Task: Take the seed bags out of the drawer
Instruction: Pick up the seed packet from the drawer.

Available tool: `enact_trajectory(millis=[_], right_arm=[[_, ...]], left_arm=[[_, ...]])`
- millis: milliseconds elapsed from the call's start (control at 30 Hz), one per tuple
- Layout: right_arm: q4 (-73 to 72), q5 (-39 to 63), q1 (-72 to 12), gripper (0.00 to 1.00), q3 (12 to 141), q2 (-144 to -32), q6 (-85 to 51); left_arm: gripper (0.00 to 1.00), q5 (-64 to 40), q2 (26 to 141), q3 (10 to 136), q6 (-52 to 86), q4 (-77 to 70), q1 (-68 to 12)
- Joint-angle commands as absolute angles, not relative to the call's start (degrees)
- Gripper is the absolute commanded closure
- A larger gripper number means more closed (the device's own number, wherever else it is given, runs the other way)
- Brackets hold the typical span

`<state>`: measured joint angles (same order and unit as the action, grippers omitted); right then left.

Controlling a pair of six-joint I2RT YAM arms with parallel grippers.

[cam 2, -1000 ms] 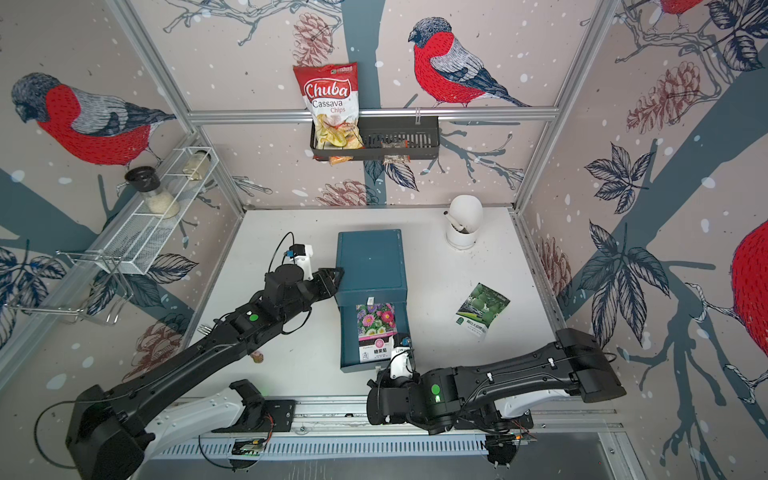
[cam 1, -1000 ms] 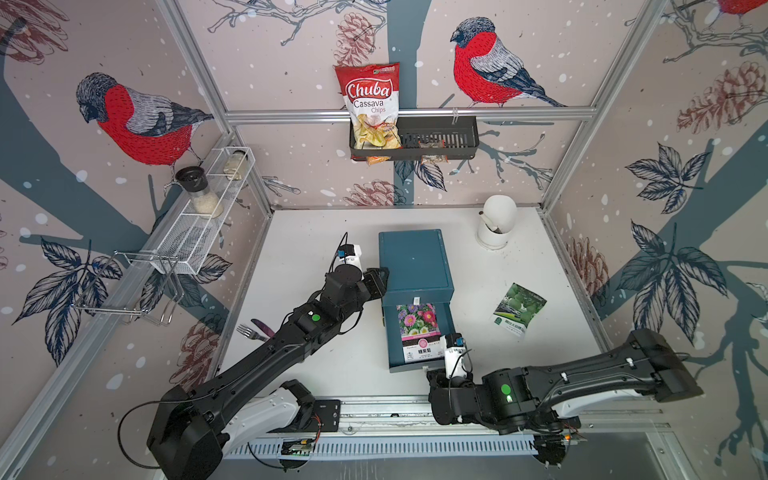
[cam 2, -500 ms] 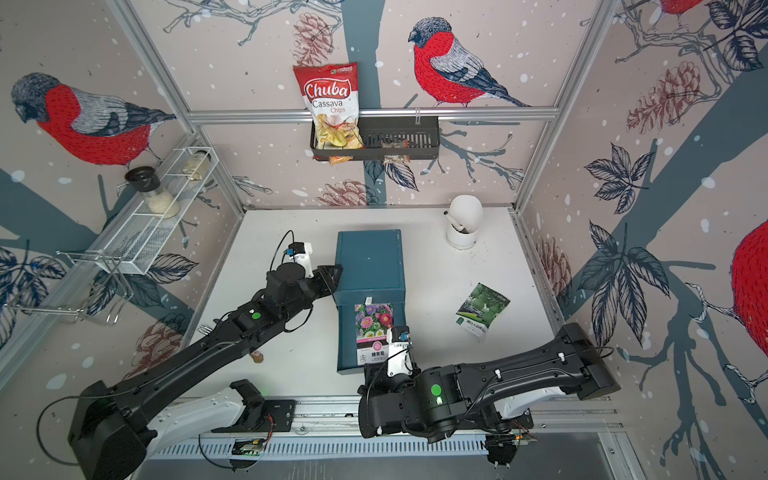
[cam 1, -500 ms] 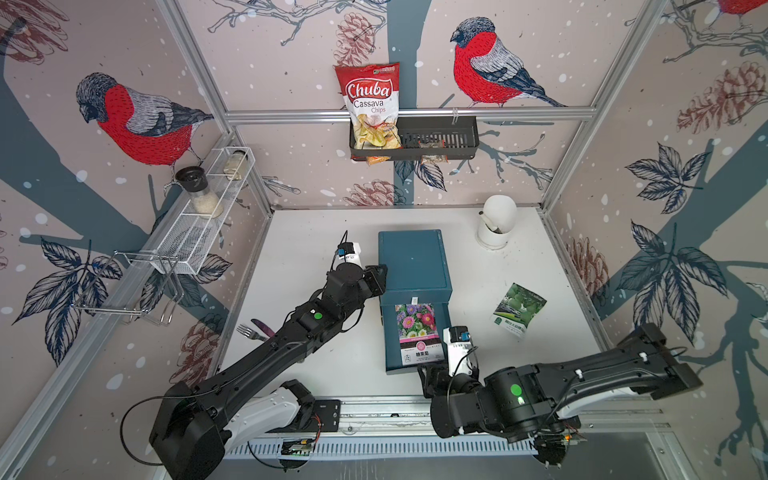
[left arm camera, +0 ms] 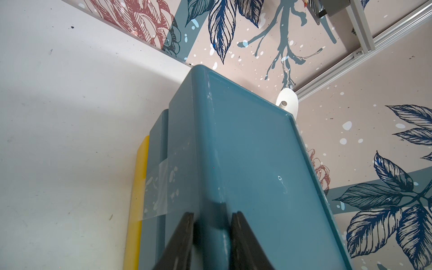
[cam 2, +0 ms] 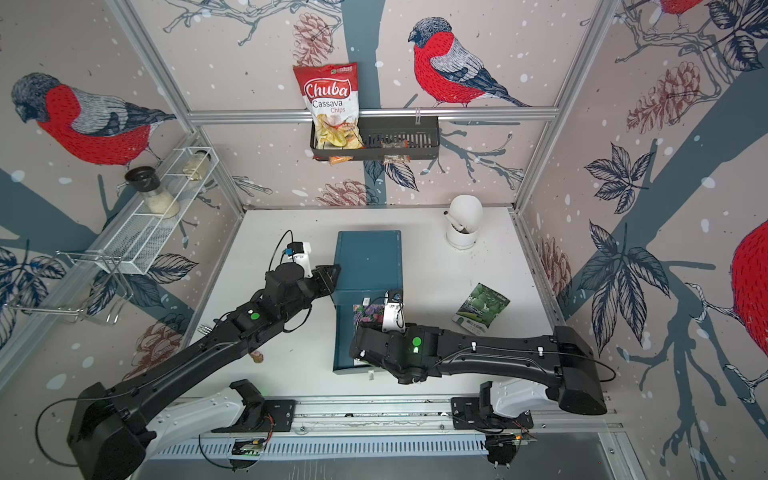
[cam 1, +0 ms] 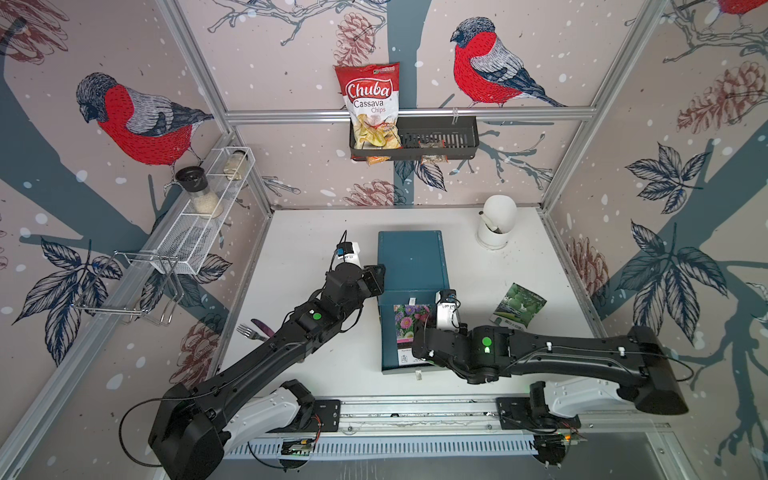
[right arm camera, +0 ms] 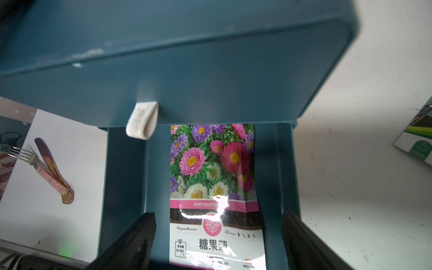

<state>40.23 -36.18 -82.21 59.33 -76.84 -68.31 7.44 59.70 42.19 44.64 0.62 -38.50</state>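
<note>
White tabletop [cam 1: 316,232] walled in by bird-and-pinecone wallpaper holds the whole job. At the left edge a fork [cam 1: 249,332] lies well apart from the work. Next, the left gripper [left arm camera: 212,217] is pinched on the near corner edge of the teal cabinet [cam 1: 409,262], apparently bracing it. The drawer [right arm camera: 124,175] stands pulled out toward the robot, and the flower seed bag [right arm camera: 210,168] lies flat inside it, face up. The right gripper [right arm camera: 217,233] hovers over that bag with its jaws spread wide, one finger on either side, nothing held. Further right, the green-and-white seed bag [cam 1: 517,309] rests on the table, clear of the cabinet. So one bag looks done, the flower one is about to be picked, and whether another hides under it cannot be told.
</note>
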Motion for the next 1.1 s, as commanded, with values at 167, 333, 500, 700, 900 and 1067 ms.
enact_trajectory(millis=[167, 333, 500, 700, 900, 1067], right_arm=[[43.7, -35.7, -80.5, 0.14, 62.9, -83.2, -70.0], [43.9, -34.4, -79.0, 0.15, 64.1, -87.6, -71.0], [40.9, -33.1, -76.9, 0.16, 63.5, -90.3, -71.1], [36.2, -31.4, -75.5, 0.2, 62.4, -91.3, -69.4], [30.4, -29.5, -75.2, 0.24, 62.9, -91.9, -66.1], [26.3, -29.2, -75.2, 0.25, 63.1, -90.6, -63.3]], left_arm=[[0.7, 6.5, 60.0, 41.6, 45.3, 5.1, -38.5], [0.72, 6.1, 59.9, 40.7, 47.6, 4.6, -38.5], [0.73, 6.2, 59.7, 39.4, 49.5, 4.1, -38.7], [0.74, 7.2, 59.2, 38.5, 52.1, 3.4, -39.7], [0.74, 7.6, 59.6, 38.0, 52.3, 3.1, -40.3], [0.74, 7.6, 59.3, 37.8, 52.3, 3.2, -40.4]])
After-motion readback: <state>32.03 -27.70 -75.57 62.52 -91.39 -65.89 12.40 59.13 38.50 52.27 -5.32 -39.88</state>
